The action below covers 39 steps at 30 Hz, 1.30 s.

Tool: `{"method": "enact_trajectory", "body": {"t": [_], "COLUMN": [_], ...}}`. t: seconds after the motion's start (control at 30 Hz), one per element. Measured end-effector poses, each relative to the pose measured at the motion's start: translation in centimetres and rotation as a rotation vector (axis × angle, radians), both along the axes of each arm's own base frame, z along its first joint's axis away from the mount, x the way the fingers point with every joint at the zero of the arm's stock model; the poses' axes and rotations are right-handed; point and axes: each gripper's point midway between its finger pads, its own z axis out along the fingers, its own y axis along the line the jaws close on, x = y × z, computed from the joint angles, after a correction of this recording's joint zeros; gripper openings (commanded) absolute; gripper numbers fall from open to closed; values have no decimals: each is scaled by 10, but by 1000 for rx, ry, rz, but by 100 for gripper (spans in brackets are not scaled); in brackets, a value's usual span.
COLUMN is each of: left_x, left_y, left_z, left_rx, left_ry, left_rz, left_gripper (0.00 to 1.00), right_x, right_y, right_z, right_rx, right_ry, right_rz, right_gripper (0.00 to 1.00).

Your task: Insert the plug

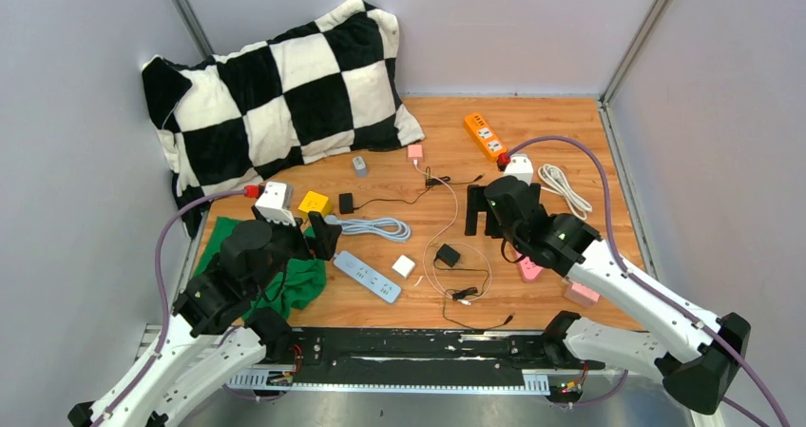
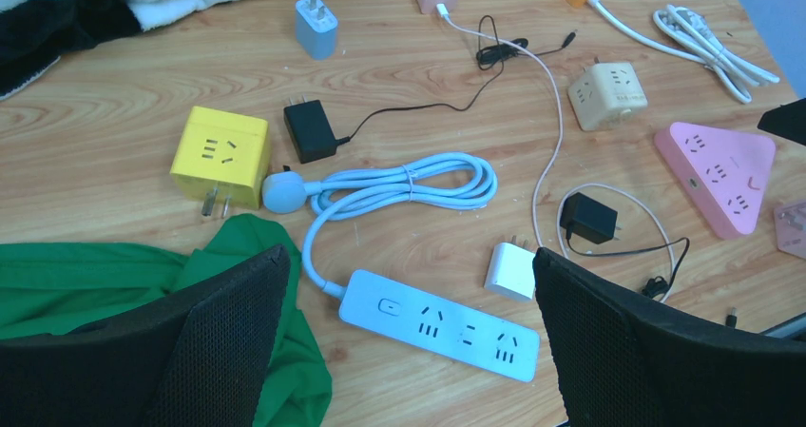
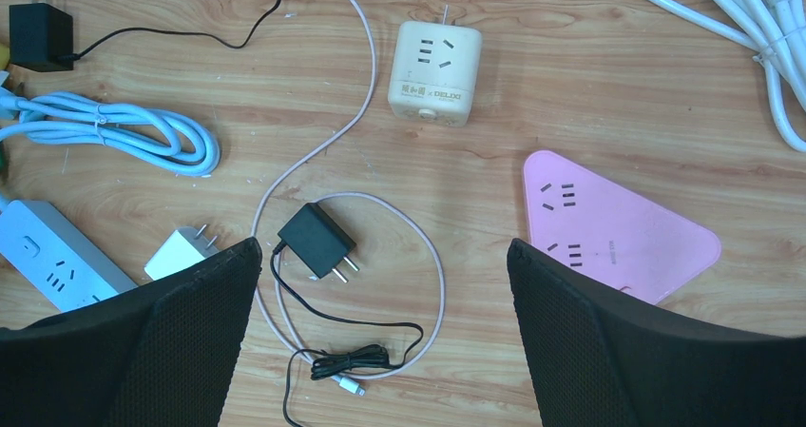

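A black two-pin plug (image 3: 314,240) on a thin black cord lies flat on the wooden table, just below and between the fingertips of my open right gripper (image 3: 383,246); it also shows in the top view (image 1: 447,255). A white cube plug (image 2: 510,271) lies beside the right finger of my open left gripper (image 2: 411,256). Under that gripper lies a pale blue power strip (image 2: 440,324) with its sockets facing up. Neither gripper holds anything. From above, the left gripper (image 1: 309,242) hovers left of the strip (image 1: 366,276) and the right gripper (image 1: 483,220) is near mid-table.
A pink triangular socket block (image 3: 608,223), a beige cube socket (image 3: 435,58), a yellow cube socket (image 2: 220,154) and another black adapter (image 2: 310,129) lie around. A green cloth (image 1: 304,280) lies under the left arm. A checkered pillow (image 1: 285,94) and an orange strip (image 1: 483,134) sit at the back.
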Motion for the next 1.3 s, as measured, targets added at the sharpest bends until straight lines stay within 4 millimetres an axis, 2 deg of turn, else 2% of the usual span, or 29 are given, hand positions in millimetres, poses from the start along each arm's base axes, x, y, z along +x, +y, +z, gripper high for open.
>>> {"method": "enact_trajectory", "body": {"t": [0.33, 0.47, 0.6, 0.7, 0.83, 0.93, 1.07, 1.3], "left_x": [-1, -2, -2, -2, -2, -3, -3, -4], "left_y": [1, 1, 2, 2, 2, 3, 4, 5], "left_z": [3, 3, 4, 4, 4, 4, 6, 7], "left_rx": [-8, -10, -14, -15, -15, -16, -20, -24], "left_ry": [-11, -12, -17, -16, -15, -16, -23, -25], "left_rz": [1, 1, 1, 3, 4, 5, 8, 13], "left_gripper": [100, 100, 100, 100, 100, 100, 100, 100], "right_x": [6, 14, 27, 38, 60, 74, 92, 111], "right_y": [7, 14, 28, 39, 48, 45, 25, 4], "right_z": [-7, -15, -22, -34, -50, -66, -88, -105], "right_rx": [-17, -38, -54, -85, -174, -232, -278, -239], "right_ry": [28, 48, 64, 84, 95, 112, 161, 198], "right_rz": [-9, -10, -8, -3, -9, -17, -60, -109], "right_gripper": [100, 96, 91, 87, 86, 84, 81, 79]}}
